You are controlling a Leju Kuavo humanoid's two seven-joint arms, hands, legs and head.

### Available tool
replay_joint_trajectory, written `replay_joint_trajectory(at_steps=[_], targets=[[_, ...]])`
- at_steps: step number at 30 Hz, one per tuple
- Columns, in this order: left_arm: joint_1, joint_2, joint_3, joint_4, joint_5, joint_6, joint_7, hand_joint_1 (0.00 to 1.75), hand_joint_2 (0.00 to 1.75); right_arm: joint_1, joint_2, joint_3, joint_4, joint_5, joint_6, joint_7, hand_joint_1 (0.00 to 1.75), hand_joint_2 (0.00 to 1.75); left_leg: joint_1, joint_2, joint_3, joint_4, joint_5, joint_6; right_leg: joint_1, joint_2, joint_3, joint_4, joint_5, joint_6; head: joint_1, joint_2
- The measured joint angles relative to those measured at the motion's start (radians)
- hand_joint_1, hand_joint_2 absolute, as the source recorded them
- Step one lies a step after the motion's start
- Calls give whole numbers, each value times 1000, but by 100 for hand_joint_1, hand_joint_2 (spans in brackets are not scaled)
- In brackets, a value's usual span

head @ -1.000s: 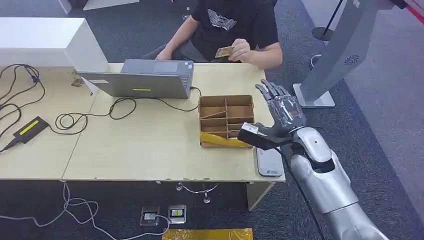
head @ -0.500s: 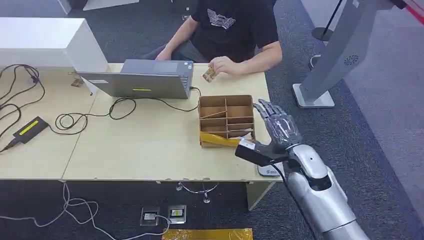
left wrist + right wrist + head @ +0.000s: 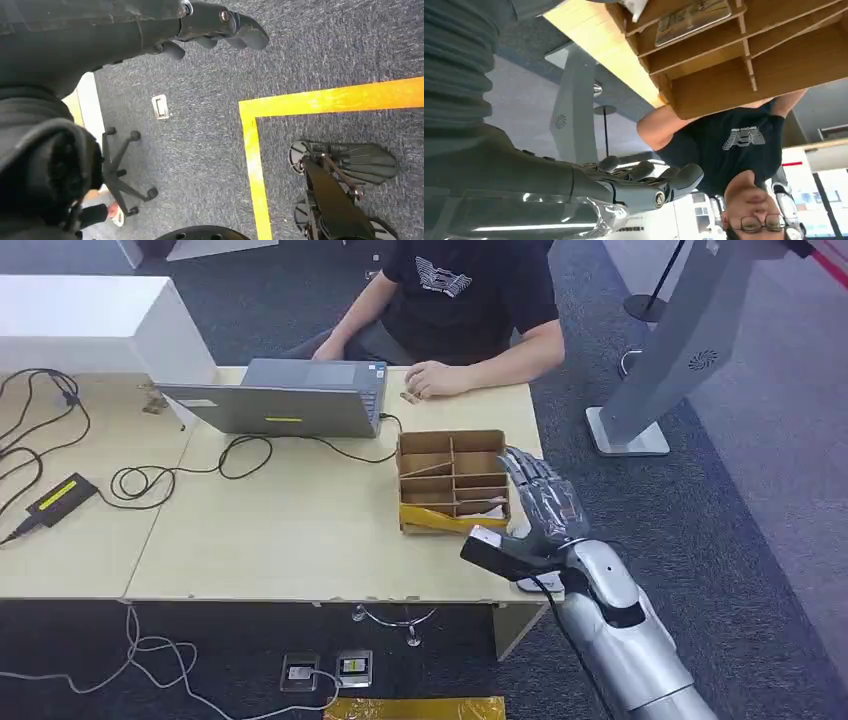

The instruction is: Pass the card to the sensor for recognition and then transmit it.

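A person's hand (image 3: pixel 438 379) rests on the far side of the table, with a small brown card (image 3: pixel 409 396) lying on the table beside it, next to the laptop. My right hand (image 3: pixel 543 502) hovers open with nothing in it, fingers spread, at the table's right edge just right of the wooden divider box (image 3: pixel 452 481). From the right wrist view the same hand's fingers (image 3: pixel 649 183) are spread and bare, and a card (image 3: pixel 691 17) lies in one box compartment. The grey sensor pad (image 3: pixel 530 584) is mostly hidden under my right wrist. My left hand (image 3: pixel 220 25) hangs over the carpet, holding nothing.
A laptop (image 3: pixel 285 398) with a black cable (image 3: pixel 240 455) sits mid-table. A black device (image 3: pixel 60 496) lies at the left. A grey stand (image 3: pixel 665 360) rises right of the table. A white box (image 3: pixel 90 325) is at the far left. A chair base (image 3: pixel 122 170) stands on the floor.
The person lowered the card from hand height onto the table beside the laptop. My right hand drew back toward me along the table's right edge, still open.
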Motion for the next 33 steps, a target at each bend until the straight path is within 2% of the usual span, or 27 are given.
replay_joint_trajectory(at_steps=[12, 23, 33], targets=[[0, 1, -14, 0, 2, 2, 2, 0, 0, -49, 56, 37, 128, -11, -19, -15, 0, 175, 0, 0, 0, 0, 0, 0, 0, 0, 0, 0, 0, 0, 0, 0], [0, -3, -15, 0, 12, 19, 20, 0, 0, -72, 98, 74, 168, -11, -16, -8, 0, 175, 0, 0, 0, 0, 0, 0, 0, 0, 0, 0, 0, 0, 0, 0], [0, -3, -15, 0, 11, 18, 20, 0, 0, -77, 119, 98, 191, 41, -74, 8, 0, 175, 0, 0, 0, 0, 0, 0, 0, 0, 0, 0, 0, 0, 0, 0]])
